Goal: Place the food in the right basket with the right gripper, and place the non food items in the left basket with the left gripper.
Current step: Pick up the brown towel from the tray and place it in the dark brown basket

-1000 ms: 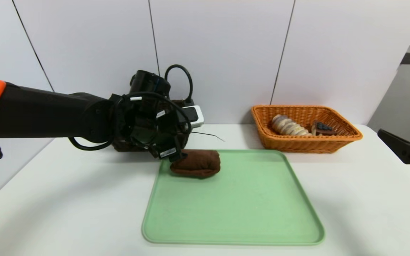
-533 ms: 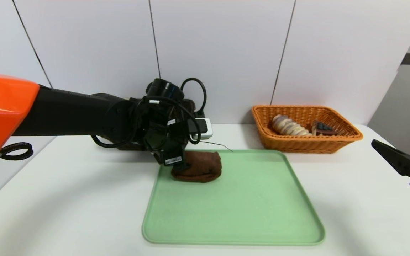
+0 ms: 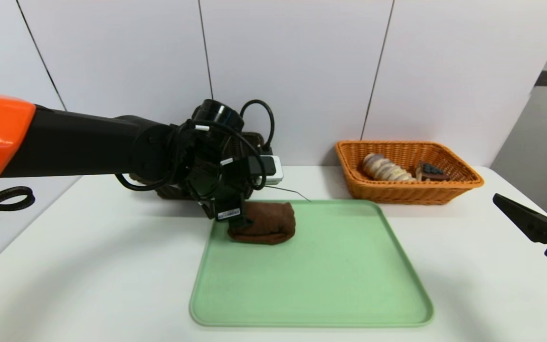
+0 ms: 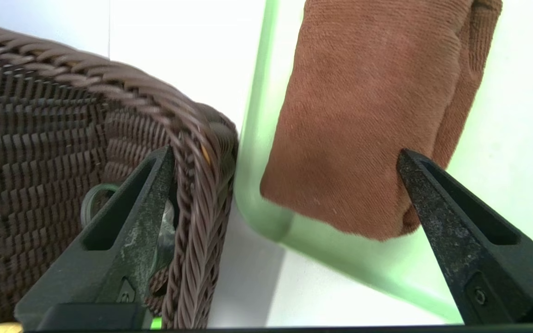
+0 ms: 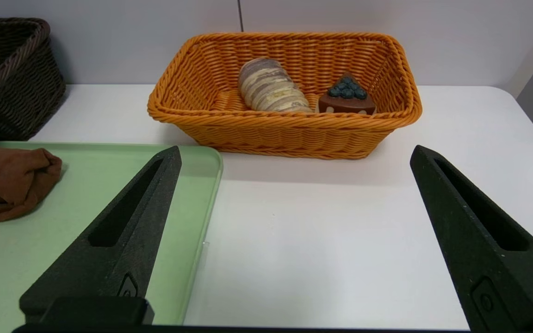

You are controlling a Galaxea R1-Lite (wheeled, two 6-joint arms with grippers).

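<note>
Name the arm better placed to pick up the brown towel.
Left. The left gripper hangs open right over the brown towel beside the dark basket; the right gripper sits far off at the table's right edge.

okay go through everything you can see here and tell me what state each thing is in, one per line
Brown towel: rolled up, lying at the tray's far left corner, not gripped.
Green tray: flat on the table, holds only the towel.
Orange basket: upright, holds a bread roll and a cake slice.
Dark basket: upright beside the tray.
Left hand: open over the towel's end.
Right hand: open, empty, parked at right.
</note>
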